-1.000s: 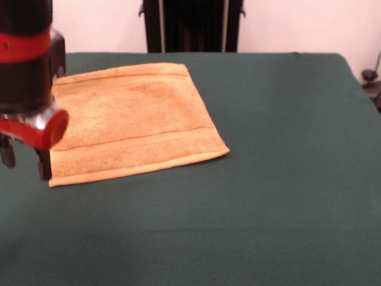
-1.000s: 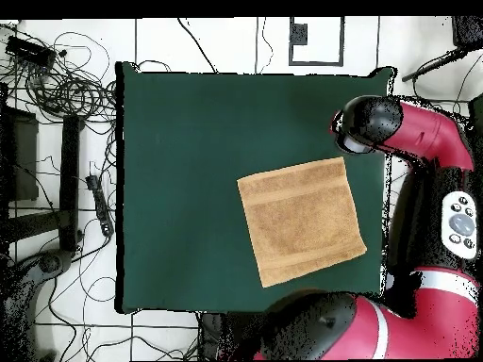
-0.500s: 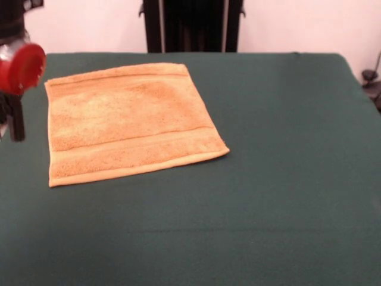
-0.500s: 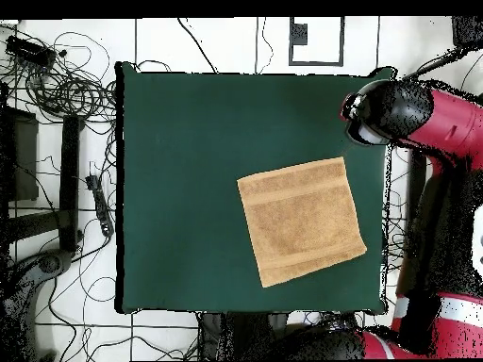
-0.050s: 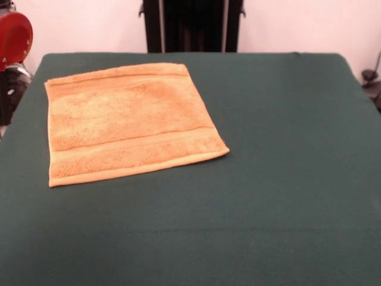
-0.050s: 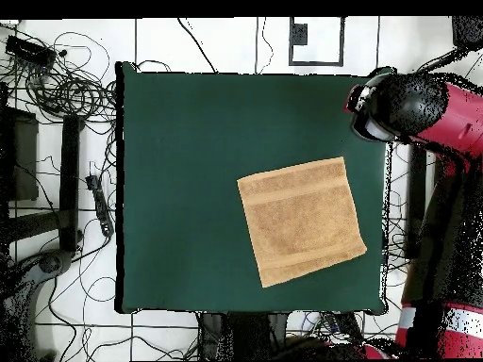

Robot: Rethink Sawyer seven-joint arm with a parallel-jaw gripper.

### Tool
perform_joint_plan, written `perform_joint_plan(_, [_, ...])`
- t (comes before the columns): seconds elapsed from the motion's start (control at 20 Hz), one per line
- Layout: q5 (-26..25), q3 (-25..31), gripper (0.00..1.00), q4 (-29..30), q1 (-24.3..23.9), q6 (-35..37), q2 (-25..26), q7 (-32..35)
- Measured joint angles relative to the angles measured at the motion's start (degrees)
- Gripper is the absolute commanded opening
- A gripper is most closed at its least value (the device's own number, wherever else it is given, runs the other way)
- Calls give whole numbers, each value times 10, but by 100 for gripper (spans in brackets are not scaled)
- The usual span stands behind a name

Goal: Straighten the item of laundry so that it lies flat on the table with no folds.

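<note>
The item of laundry (image 5: 128, 122), a yellow-orange terry towel, lies spread flat on the green table (image 5: 286, 179) at the left rear, with a woven band near two of its ends. Seen from overhead, the towel (image 6: 302, 220) sits near the right edge of the table (image 6: 189, 170), slightly turned. My gripper (image 5: 6, 98) shows only partly at the left edge, under a red disc, raised and clear of the towel. From above, the gripper (image 6: 373, 104) end of the arm hangs over the table's right edge, beyond the towel's corner. It holds nothing that I can see.
A black stand (image 5: 193, 27) rises behind the table. My red arm (image 6: 443, 189) runs along the table's right side in the overhead view. Cables (image 6: 66, 85) lie tangled on the floor at the left. A dark stand foot (image 5: 372, 80) shows at the right.
The arm has lifted and moved a little sideways. The towel has not moved.
</note>
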Motion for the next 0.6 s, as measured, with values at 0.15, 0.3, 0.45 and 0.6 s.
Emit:
perform_joint_plan(0.15, [0,0,100,0,0,0,-4,0])
perform_joint_plan(0.3, [0,0,100,0,0,0,-5,0])
perform_joint_plan(0.45, [0,0,100,2,0,0,-4,0])
perform_joint_plan(0.6, [0,0,100,5,0,0,-4,0])
